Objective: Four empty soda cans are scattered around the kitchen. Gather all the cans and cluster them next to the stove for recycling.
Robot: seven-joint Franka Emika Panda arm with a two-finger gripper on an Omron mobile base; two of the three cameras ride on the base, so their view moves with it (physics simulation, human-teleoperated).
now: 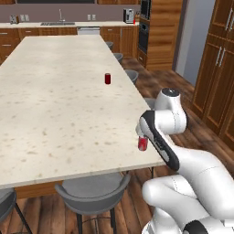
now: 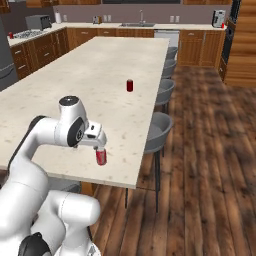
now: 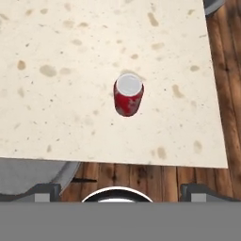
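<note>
The near soda can [image 3: 128, 97] stands upright on the pale stone island counter [image 1: 55, 100], close to its near corner and not far from the edge over the wooden floor [image 2: 210, 150]. Its silvery top faces us in the hand view, so its long axis runs vertical, nearly in line with the way the hand looks.

A second can [image 1: 108, 78] stands upright farther along the same counter, well apart from the first. A small red thing [image 2: 11, 35] that may be a third sits on the far wall counter near the stove [image 2: 24, 34]; it is too small for us to be sure.

The gripper [image 2: 99, 145] hangs higher than the near can but short of it, pointing down. From both base views the hand sits near the can's top; we cannot tell whether it touches. The can lies below and ahead of the hand, centred in its view, so we judge the hand must move forward before a descent would bring the fingers down either side of it.

As for the jaws, they stand wide open. Nothing appears pinched between them, and the can rests on the counter.

Grey stools [image 1: 93, 189] line the island's edge.
</note>
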